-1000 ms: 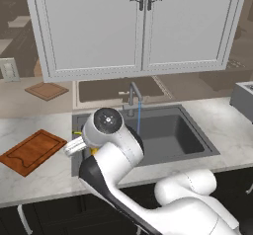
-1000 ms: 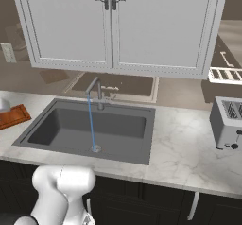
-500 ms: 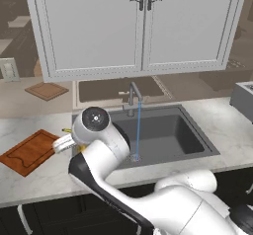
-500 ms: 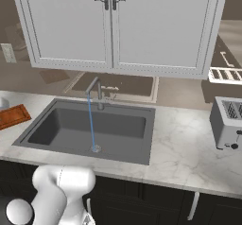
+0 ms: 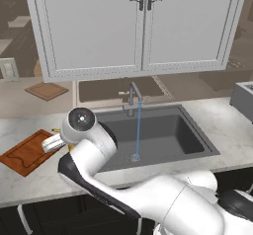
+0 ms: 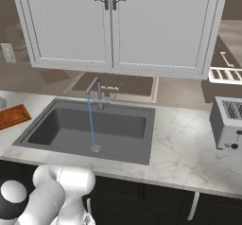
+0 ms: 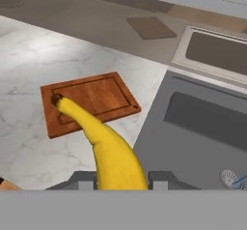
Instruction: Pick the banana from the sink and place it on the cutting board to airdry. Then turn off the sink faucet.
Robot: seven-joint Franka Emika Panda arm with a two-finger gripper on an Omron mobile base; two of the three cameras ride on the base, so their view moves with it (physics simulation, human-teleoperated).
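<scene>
- Carrying is the step you are in: the sink (image 5: 163, 130) is bare of fruit, its faucet (image 5: 132, 95) running, and the cutting board (image 7: 89, 101) lies beside it on the marble surface (image 7: 29, 69).
- Your next move, as I judge it, calls for travelling further over the board, lowering, then letting go.
- You have the tool (image 7: 120, 181) clamped on the banana (image 7: 103, 144), which juts forward from between the jaws, dark tip toward the board.
</scene>
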